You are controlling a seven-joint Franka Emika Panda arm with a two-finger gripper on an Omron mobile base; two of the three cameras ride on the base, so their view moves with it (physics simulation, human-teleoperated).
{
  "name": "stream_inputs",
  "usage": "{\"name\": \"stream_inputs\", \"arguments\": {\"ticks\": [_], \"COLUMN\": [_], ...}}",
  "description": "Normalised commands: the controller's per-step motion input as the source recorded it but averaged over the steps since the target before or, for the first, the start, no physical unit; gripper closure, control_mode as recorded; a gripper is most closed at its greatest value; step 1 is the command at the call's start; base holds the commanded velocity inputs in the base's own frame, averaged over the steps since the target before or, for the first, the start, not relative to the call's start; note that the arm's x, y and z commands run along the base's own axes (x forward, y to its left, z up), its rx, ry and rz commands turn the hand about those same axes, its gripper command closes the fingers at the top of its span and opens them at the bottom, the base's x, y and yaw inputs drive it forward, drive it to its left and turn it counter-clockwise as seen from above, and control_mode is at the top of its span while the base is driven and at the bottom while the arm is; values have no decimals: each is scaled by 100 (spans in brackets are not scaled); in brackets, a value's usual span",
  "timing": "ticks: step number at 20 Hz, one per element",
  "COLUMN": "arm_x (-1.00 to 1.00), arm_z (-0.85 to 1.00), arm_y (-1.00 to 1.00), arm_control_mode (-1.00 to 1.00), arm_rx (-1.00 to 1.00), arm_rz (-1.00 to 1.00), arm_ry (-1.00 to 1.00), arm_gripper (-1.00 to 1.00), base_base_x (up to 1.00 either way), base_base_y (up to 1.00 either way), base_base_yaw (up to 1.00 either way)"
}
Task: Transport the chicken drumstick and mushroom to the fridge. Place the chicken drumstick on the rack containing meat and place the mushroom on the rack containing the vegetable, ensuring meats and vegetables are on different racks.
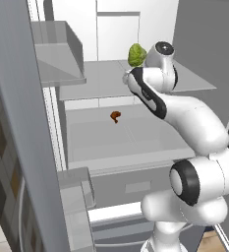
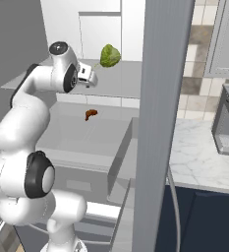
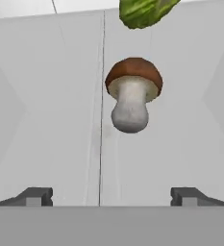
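The arm [image 1: 185, 118] reaches into the open fridge, with the hand up at the upper rack [image 1: 106, 81]. In the hand view the two fingers [image 3: 111, 196] stand wide apart at 6 o'clock, one dark fingertip [image 3: 34, 196] at the lower left and the other at the lower right, with nothing between them.

The mushroom [image 3: 132, 93] lies on the pale rack surface just ahead of the fingers, at the centre of the hand view and a little towards 12 o'clock. Its brown cap points away from the hand and its white stem points back towards the fingers. It is clear of both fingertips, not touching either.

A leafy green vegetable [image 3: 142, 10] sits at 12 o'clock from the mushroom, near it, on the same rack. From the left base view the vegetable [image 1: 136, 55] shows at 11 o'clock from the hand, just beside the wrist; in the right base view it [image 2: 109, 55] is at 2 o'clock from the hand.

On the rack below [image 1: 96, 135], the chicken drumstick [image 1: 115, 116] lies by itself, a small brown piece at about 7 o'clock from the hand in the left base view. In the right base view the drumstick [image 2: 90, 114] is at 6 o'clock beneath the hand, well apart from the vegetable.

The fridge door [image 2: 162, 98] stands open at the right of the right base view, and beyond it a marbled worktop [image 2: 199, 162] runs off at 3 o'clock.
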Motion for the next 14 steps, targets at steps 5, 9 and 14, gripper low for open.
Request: {"name": "stream_inputs", "arguments": {"ticks": [5,9,14], "arm_x": [-100,-100,-100], "arm_z": [21,2,0], "arm_y": [14,0,-2], "arm_control_mode": [-100,-100,-100], "arm_rx": [-5,-13,-8], "arm_rz": [1,6,6], "arm_ry": [12,0,-1], "arm_gripper": [-100,-100,-100], "base_base_x": [0,0,0], "base_base_y": [0,0,0], "base_base_yaw": [0,0,0]}}
